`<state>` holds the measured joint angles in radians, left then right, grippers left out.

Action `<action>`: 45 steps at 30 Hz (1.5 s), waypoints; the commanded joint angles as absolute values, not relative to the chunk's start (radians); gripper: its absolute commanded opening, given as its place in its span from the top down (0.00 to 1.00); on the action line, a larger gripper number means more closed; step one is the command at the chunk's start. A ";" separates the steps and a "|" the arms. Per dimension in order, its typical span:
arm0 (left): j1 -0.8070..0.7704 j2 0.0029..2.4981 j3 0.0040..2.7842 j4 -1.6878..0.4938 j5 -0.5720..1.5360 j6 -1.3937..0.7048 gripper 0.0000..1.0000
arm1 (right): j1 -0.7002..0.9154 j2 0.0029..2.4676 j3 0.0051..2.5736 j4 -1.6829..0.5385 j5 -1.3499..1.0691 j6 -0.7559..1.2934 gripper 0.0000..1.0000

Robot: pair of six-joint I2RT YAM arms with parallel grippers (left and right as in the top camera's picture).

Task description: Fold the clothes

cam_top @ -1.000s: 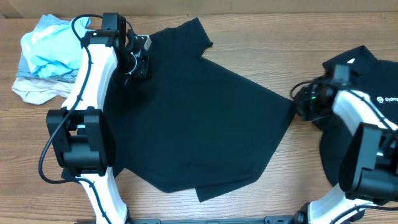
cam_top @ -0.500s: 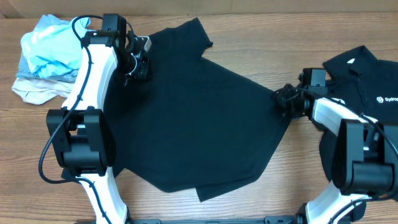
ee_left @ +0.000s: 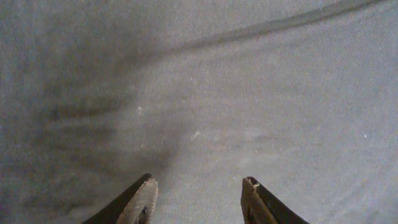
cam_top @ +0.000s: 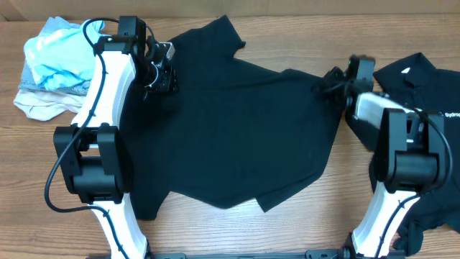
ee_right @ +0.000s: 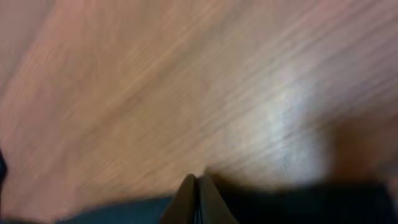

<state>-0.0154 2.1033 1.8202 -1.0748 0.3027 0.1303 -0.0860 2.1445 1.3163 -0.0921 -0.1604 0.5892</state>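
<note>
A plain black shirt (cam_top: 237,137) lies spread over the middle of the table. My left gripper (cam_top: 159,74) hovers at its upper left part, by the sleeve. In the left wrist view this gripper (ee_left: 198,190) is open over smooth fabric (ee_left: 249,93), with nothing between the fingers. My right gripper (cam_top: 329,83) is at the shirt's right corner, which is drawn up toward the back. The right wrist view shows that gripper (ee_right: 196,186) shut, with dark cloth at its tips over blurred wood (ee_right: 186,74). A collared black shirt (cam_top: 413,83) with white lettering (cam_top: 451,115) lies at the far right.
A heap of light-blue, grey and beige garments (cam_top: 50,61) sits at the back left, just beyond my left arm. Bare wooden table (cam_top: 302,36) shows along the back and the front right. The right arm's base stands over the collared shirt.
My right gripper has moved left and toward the back, dragging the plain shirt's right corner with it; the shirt's front edge shifted. The left arm stayed in place.
</note>
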 commanded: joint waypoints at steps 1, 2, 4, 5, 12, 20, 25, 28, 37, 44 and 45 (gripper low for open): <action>-0.015 2.096 1.831 -1.080 0.300 0.123 0.50 | -0.095 2.142 1.505 -0.254 -0.215 0.524 0.82; -0.015 2.096 1.831 -1.081 0.300 0.123 0.48 | -0.095 2.136 1.548 -0.324 -0.236 0.475 0.73; -0.015 2.096 1.831 -1.081 0.300 0.123 0.46 | -0.095 2.124 1.626 -0.469 -0.245 0.414 0.63; -0.015 2.096 1.831 -1.081 0.299 0.123 0.46 | -0.095 2.117 1.664 -0.547 -0.236 0.404 0.59; -0.014 2.096 1.831 -1.079 0.300 0.123 0.43 | -0.096 2.112 1.707 -0.844 -0.036 0.388 0.34; -0.014 2.096 1.831 -1.080 0.299 0.124 0.42 | -0.097 2.144 1.569 -0.729 0.105 0.260 0.30; -0.014 2.096 1.831 -1.084 0.300 0.123 0.42 | -0.097 2.159 1.520 -0.675 0.077 0.253 0.38; -0.014 2.096 1.831 -1.085 0.300 0.123 0.42 | -0.097 2.159 1.506 -0.657 0.075 0.253 0.40; -0.014 2.096 1.831 -1.085 0.300 0.123 0.41 | -0.098 2.159 1.418 -0.564 0.007 0.253 0.96; -0.014 2.096 1.831 -1.079 0.300 0.123 0.38 | -0.170 2.136 1.702 -0.499 0.074 0.211 0.96; -0.014 2.096 1.831 -1.076 0.300 0.123 0.38 | -0.183 2.136 1.750 -0.476 0.031 0.192 0.96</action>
